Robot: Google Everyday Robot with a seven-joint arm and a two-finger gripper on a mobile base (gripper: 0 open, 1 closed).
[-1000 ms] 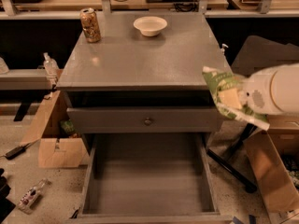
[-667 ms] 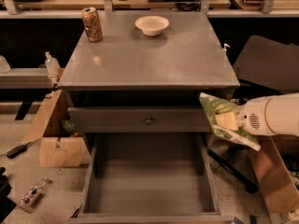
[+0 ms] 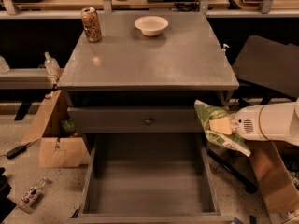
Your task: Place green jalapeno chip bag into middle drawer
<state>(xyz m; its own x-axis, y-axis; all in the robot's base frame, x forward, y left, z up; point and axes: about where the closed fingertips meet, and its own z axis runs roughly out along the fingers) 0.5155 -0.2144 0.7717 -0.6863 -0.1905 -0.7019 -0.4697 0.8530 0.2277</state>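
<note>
The green jalapeno chip bag (image 3: 210, 122) is held by my gripper (image 3: 222, 126), which is shut on it at the right side of the cabinet. The bag hangs just to the right of the open middle drawer (image 3: 147, 181), level with the closed drawer front with the round knob (image 3: 148, 121). My white arm (image 3: 268, 122) reaches in from the right edge. The drawer is pulled out toward me and its grey floor is bare.
On the grey cabinet top (image 3: 149, 59) stand a brown-orange can (image 3: 91, 24) at the back left and a white bowl (image 3: 151, 25) at the back middle. A cardboard box (image 3: 58, 146) sits on the floor at left. A dark chair (image 3: 268, 66) stands at right.
My gripper with the chip bag has moved down and left, from beside the cabinet top's right edge to the height of the upper drawer front, nearer the open drawer.
</note>
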